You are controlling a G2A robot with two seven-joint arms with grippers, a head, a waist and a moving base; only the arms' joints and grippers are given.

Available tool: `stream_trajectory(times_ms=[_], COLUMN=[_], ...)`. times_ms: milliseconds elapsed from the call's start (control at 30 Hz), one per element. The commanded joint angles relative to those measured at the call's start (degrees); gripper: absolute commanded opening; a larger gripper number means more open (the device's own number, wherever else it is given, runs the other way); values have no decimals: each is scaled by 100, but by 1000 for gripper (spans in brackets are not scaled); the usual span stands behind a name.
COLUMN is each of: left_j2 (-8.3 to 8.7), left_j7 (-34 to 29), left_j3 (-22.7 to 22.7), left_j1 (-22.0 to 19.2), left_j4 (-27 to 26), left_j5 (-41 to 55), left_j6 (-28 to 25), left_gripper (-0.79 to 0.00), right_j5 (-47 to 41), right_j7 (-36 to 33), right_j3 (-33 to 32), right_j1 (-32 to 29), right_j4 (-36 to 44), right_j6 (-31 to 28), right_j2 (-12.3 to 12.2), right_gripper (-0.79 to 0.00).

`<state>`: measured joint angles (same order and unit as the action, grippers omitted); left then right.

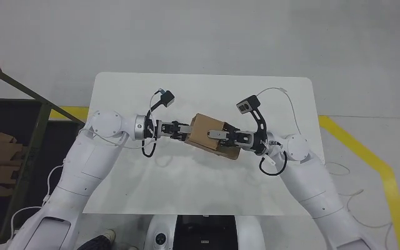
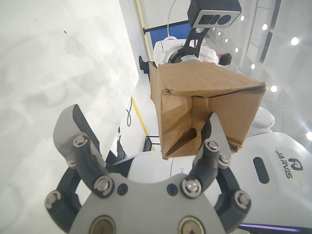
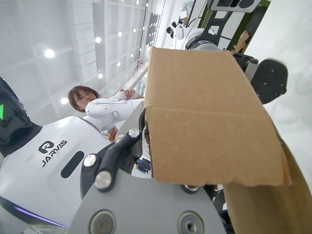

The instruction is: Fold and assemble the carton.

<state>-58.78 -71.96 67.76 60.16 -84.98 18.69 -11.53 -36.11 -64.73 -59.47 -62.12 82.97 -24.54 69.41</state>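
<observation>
The brown cardboard carton (image 1: 209, 133) hangs above the middle of the white table (image 1: 125, 94), held by my right gripper alone. My left gripper (image 2: 143, 112) is open at the carton's (image 2: 207, 93) left end. One of its fingers (image 2: 212, 132) pokes into the loosely folded end flaps, and the other finger (image 2: 78, 120) stands free beside the box. My right gripper (image 3: 148, 142) is shut on the carton (image 3: 207, 122) at its right end. One finger (image 3: 132, 137) lies against the outside of a wall, and the other is hidden by the cardboard. A flap (image 3: 268, 208) hangs loose there.
A dark cart (image 1: 19, 156) holding flat cardboard stands off the table's left edge. Yellow floor tape (image 1: 359, 147) runs past the right side. The tabletop around and below the carton is bare white.
</observation>
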Motion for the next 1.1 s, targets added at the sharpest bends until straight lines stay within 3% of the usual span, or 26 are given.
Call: stream_trajectory(times_ms=[0,300,400,567,767,1000,1067], left_j2=[7,112,143,184,227,279,279], left_j7=[8,438,638,816,981,2368,2368], left_j3=[18,530,734,1044,1317,1298,1298], left_j1=[-3,203,354,634,795,786,786], left_j4=[19,50,-90,-354,-553,-704,-704], left_j5=[2,-89,-47,-29,-582,-2253,-2253], left_j6=[-3,-88,-329,-1373,-3013,-4447,-4447], left_gripper=[0,0,0,0,0,0,0], right_j5=[3,61,-22,-351,-451,-305,-267], right_j7=[1,-59,-141,-296,-316,-231,-160], right_j3=[-1,-106,-106,-93,-156,-228,-255], right_j1=[0,-40,-58,-9,131,263,259], right_j4=[2,-26,-42,-220,-452,-497,-470], right_j6=[4,177,369,631,927,1134,1084], right_j2=[1,-29,-36,-23,-24,-36,-37], right_gripper=[-785,-785,-785,-785,-785,-785,-785])
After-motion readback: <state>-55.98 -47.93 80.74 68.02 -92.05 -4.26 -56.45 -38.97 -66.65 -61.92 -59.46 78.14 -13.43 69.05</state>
